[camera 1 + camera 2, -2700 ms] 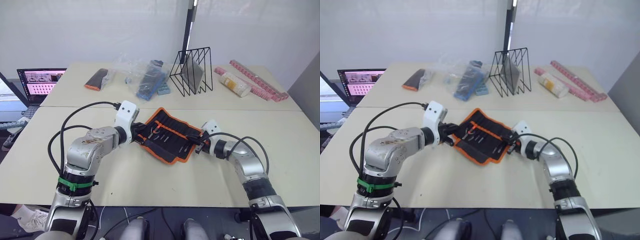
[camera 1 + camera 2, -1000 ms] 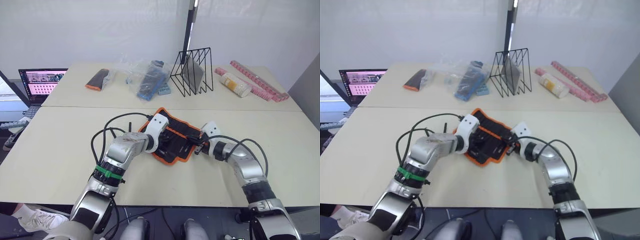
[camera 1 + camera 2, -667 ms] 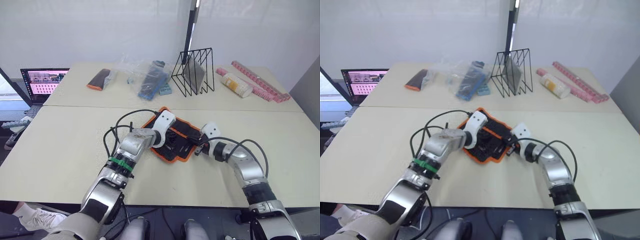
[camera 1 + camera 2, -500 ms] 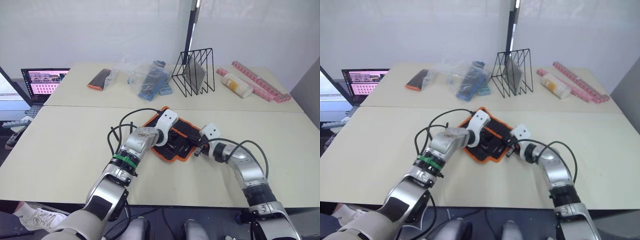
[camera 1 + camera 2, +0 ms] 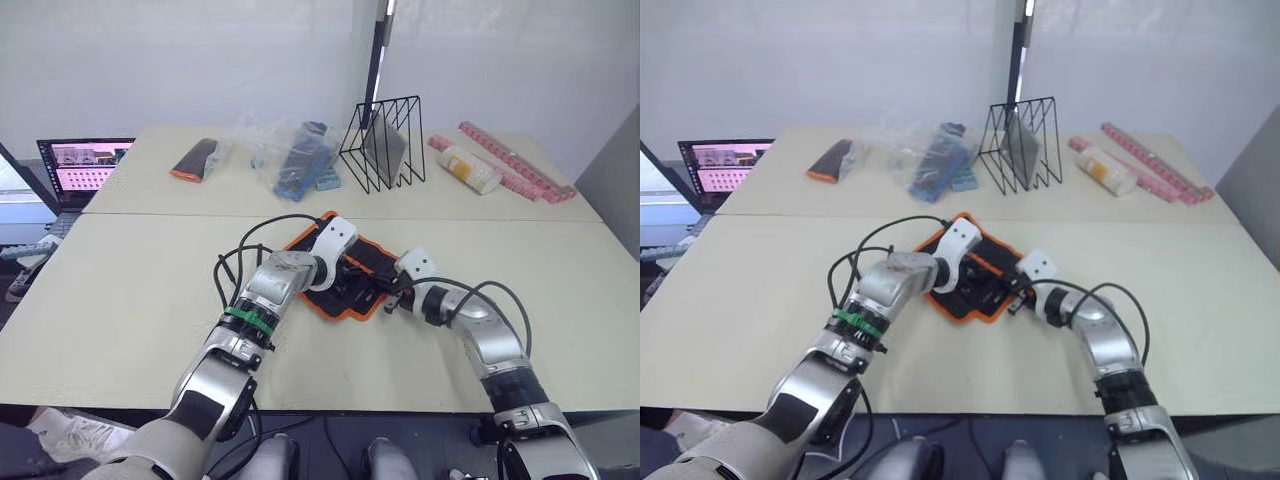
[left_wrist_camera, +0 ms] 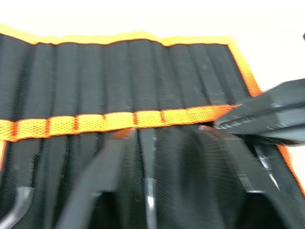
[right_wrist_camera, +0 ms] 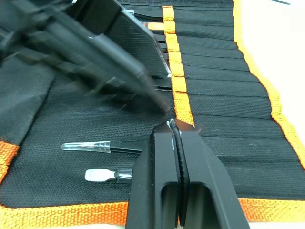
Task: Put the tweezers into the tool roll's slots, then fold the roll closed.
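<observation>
Your right gripper (image 7: 174,125): jaws together on the tool roll (image 7: 214,95). Left gripper (image 6: 167,138): apparently apart. Tweezers (image 7: 102,146): tips legible from your right wrist.

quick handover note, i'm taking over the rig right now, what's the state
Left pincer: open, low over the middle of the tool roll, holding nothing that shows.
Right pincer: shut, tips at the roll's orange slot band; whether it pinches fabric is unclear.
Things: the roll lies on the table between the two pincers. Tweezers sit in its slots with their tips showing; I cannot count all five.
Done: no loose tweezers show on the table.
Left: the roll's left part looks turned over, but the slots lie exposed; finish folding it closed.
</observation>
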Available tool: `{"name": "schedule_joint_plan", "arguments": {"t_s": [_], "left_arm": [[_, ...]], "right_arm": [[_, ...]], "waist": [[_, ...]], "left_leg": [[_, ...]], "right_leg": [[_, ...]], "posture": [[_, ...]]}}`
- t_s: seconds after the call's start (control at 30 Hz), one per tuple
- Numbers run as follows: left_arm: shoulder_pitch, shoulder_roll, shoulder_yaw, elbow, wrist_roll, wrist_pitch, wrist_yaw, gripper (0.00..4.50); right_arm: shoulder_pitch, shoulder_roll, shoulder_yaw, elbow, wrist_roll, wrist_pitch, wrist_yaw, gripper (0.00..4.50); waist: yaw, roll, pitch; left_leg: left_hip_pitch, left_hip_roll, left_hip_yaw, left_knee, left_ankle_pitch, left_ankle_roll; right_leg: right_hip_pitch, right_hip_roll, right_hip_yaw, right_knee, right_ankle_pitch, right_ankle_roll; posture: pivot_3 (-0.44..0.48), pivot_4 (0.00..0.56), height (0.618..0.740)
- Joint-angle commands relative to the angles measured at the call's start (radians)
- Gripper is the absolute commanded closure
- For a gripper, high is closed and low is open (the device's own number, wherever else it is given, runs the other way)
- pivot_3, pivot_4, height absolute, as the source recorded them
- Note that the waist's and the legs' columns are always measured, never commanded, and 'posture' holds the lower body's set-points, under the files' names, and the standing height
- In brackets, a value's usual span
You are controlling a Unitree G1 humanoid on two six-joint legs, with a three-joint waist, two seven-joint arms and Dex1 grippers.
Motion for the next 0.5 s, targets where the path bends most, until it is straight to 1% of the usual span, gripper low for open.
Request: {"name": "schedule_joint_plan", "arguments": {"t_s": [0.03,0.07,0.1,0.27,0.37,0.47,0.5], "left_arm": [[0.033,0.037,0.068,-0.176,-0.041,0.101,0.012,0.89],[0.045,0.053,0.084,-0.215,-0.047,0.113,0.015,0.35],[0.060,0.073,0.108,-0.254,-0.057,0.118,0.015,0.04],[0.130,0.213,0.235,-0.389,-0.101,0.105,-0.013,0.04],[0.202,0.306,0.299,-0.467,-0.137,0.101,-0.056,0.04],[0.274,0.382,0.318,-0.515,-0.143,0.070,-0.085,0.04],[0.314,0.420,0.320,-0.530,-0.125,0.040,-0.090,0.04]], "right_arm": [[-0.013,0.001,-0.001,0.039,-0.021,-0.014,-0.013,4.50],[-0.019,0.003,-0.004,0.046,-0.020,-0.019,-0.018,4.50],[-0.024,0.005,-0.007,0.049,-0.018,-0.022,-0.020,4.50],[-0.051,0.007,-0.029,0.051,0.009,-0.028,-0.009,4.50],[-0.063,-0.006,-0.030,0.074,0.008,-0.035,0.006,4.50],[-0.069,-0.007,-0.023,0.101,0.005,-0.042,0.021,4.50],[-0.072,-0.005,-0.018,0.115,0.001,-0.045,0.026,4.50]], "waist": [[-0.002,0.000,0.000],[-0.002,0.000,0.000],[-0.003,0.000,0.000],[-0.002,0.000,0.000],[0.001,0.000,0.000],[0.004,0.000,0.000],[0.005,0.000,0.000]], "left_leg": [[0.000,0.000,0.000,0.000,0.000,0.000],[0.000,0.000,0.000,0.000,0.000,0.000],[0.000,0.000,0.000,0.000,0.000,0.000],[0.000,0.001,0.000,0.000,0.000,-0.001],[0.000,0.000,0.000,0.000,0.000,-0.001],[0.000,0.000,0.000,0.000,0.000,-0.001],[0.000,0.000,0.000,0.000,0.000,-0.001]], "right_leg": [[0.000,0.000,0.000,0.000,0.000,0.000],[0.000,0.000,0.000,0.000,0.000,0.000],[0.000,0.000,0.000,0.000,0.000,0.000],[-0.001,0.000,0.001,0.000,0.000,0.000],[-0.001,0.000,0.001,0.000,0.000,0.000],[-0.001,0.000,0.001,-0.001,0.000,0.000],[-0.001,0.000,0.000,-0.001,0.000,0.000]], "posture": [[0.000,0.150,0.687],[0.000,0.150,0.687],[0.000,0.150,0.687],[0.000,0.150,0.687],[0.000,0.150,0.687],[0.000,0.150,0.687],[0.000,0.150,0.687]]}}
